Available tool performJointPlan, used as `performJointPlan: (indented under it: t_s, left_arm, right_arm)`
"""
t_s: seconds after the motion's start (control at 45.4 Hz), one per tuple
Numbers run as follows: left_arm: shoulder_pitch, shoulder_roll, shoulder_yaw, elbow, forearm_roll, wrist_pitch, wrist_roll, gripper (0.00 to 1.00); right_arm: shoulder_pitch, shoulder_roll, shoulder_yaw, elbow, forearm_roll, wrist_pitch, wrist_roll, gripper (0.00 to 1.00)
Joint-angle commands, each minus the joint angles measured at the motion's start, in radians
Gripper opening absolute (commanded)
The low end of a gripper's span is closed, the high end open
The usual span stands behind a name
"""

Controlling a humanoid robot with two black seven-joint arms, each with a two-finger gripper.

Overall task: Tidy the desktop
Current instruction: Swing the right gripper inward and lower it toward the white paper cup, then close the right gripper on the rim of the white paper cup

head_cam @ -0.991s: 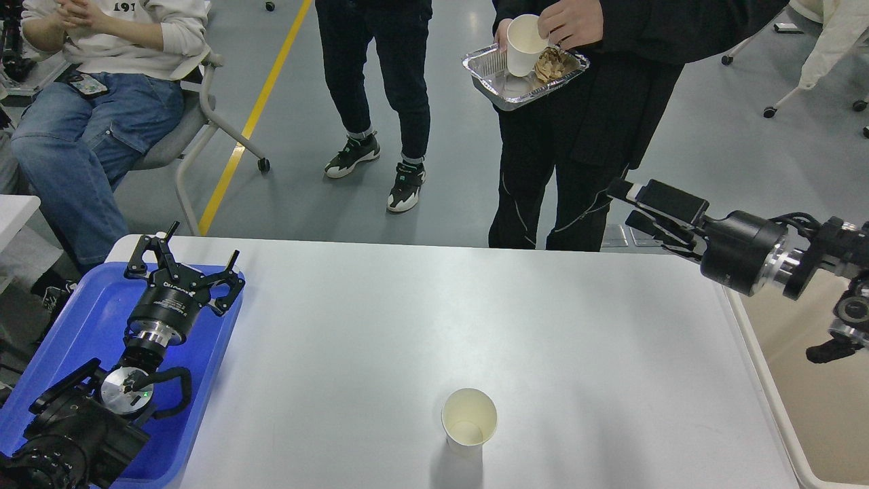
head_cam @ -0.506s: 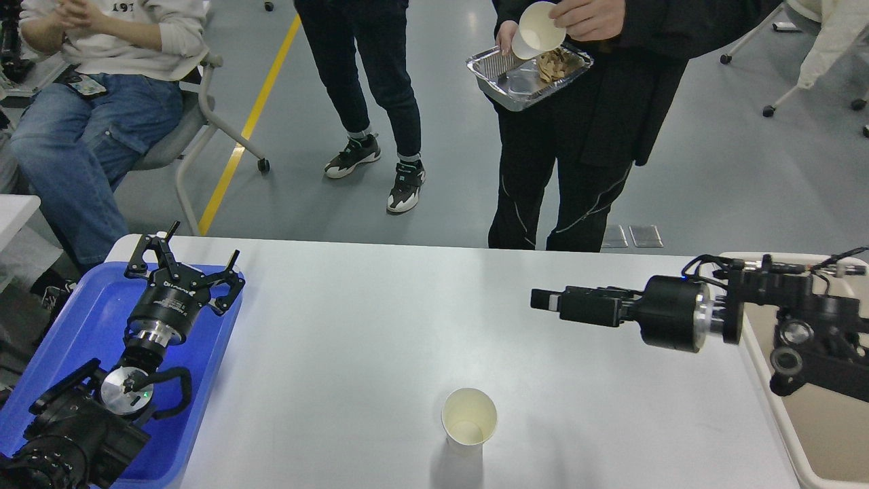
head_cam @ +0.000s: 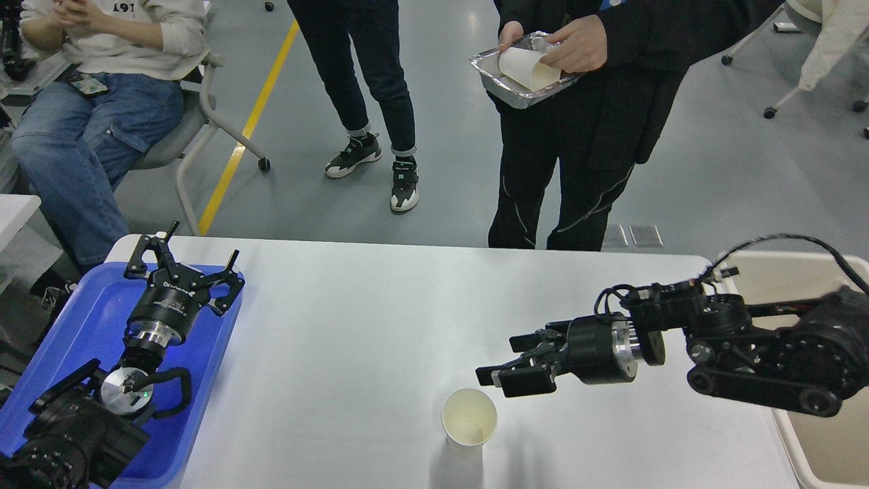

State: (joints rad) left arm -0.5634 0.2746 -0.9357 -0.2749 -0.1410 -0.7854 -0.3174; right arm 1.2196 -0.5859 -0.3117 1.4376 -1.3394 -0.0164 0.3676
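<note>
Clearing the bench (head_cam: 380, 319): one upright paper cup (head_cam: 469, 418) stands near its front edge. My right gripper (head_cam: 506, 370) hovers beside the rim, jaws parted, empty. Next: straddle the cup wall. My left gripper (head_cam: 183, 268), open, hangs over the blue tray (head_cam: 81, 319).

1. A blue plastic tray (head_cam: 81, 309) lies at the near left; its right wall rises beside pale surface.
2. A beige bin (head_cam: 825, 445) stands at the far right edge, partly hidden.
3. An upright paper cup (head_cam: 468, 420), empty and cream inside, stands near the front.
4. A standing person in black (head_cam: 577, 136) holds a foil tray (head_cam: 506, 92) with a second paper cup (head_cam: 523, 68) lying tilted in it.
5. Another person's legs (head_cam: 366, 81) end in black and white sneakers (head_cam: 353, 155).
6. A seated person in jeans (head_cam: 75, 129) occupies a wheeled chair (head_cam: 204, 129); a yellow floor line (head_cam: 251, 119) runs beside it.
</note>
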Motion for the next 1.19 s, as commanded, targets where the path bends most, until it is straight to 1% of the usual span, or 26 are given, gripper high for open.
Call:
performJointPlan:
  t_s: [0.0, 0.198, 0.264, 0.462, 0.661, 0.771, 0.881, 1.035, 1.101, 1.167]
  left_arm:
    - [-0.001, 0.000, 0.000, 0.000, 0.000, 0.000, 0.001, 1.00]
    - [0.000, 0.000, 0.000, -0.001, 0.001, 0.000, 0.001, 1.00]
    - [-0.001, 0.000, 0.000, -0.001, 0.001, 0.000, 0.001, 1.00]
    - [0.000, 0.000, 0.000, 0.000, 0.001, 0.000, 0.001, 1.00]
    - [0.000, 0.000, 0.000, -0.001, 0.001, 0.000, 0.001, 1.00]
    - [0.000, 0.000, 0.000, 0.000, 0.001, 0.000, 0.001, 1.00]
    - [0.000, 0.000, 0.000, 0.000, 0.001, 0.000, 0.001, 1.00]
    - [-0.001, 0.000, 0.000, -0.001, 0.001, 0.000, 0.001, 1.00]
    - [-0.001, 0.000, 0.000, 0.000, 0.001, 0.000, 0.001, 1.00]
    - [0.000, 0.000, 0.000, 0.000, 0.001, 0.000, 0.001, 1.00]
  right_arm:
    - [0.014, 0.158, -0.092, -0.088, -0.023, -0.016, 0.001, 1.00]
    - [0.009, 0.268, -0.136, -0.227, -0.047, -0.039, -0.003, 1.00]
    - [0.005, 0.288, -0.144, -0.249, -0.047, -0.054, -0.004, 1.00]
    - [-0.052, 0.287, -0.185, -0.313, -0.053, -0.119, -0.004, 1.00]
    - [-0.126, 0.273, -0.201, -0.324, -0.113, -0.181, -0.003, 1.00]
    - [-0.130, 0.261, -0.208, -0.322, -0.121, -0.214, -0.004, 0.99]
    - [-0.127, 0.259, -0.207, -0.324, -0.121, -0.220, -0.003, 0.98]
    - [-0.130, 0.256, -0.198, -0.326, -0.118, -0.221, 0.002, 0.81]
    - [-0.130, 0.256, -0.196, -0.326, -0.109, -0.221, 0.002, 0.58]
    - [-0.127, 0.256, -0.195, -0.324, -0.106, -0.221, 0.002, 0.43]
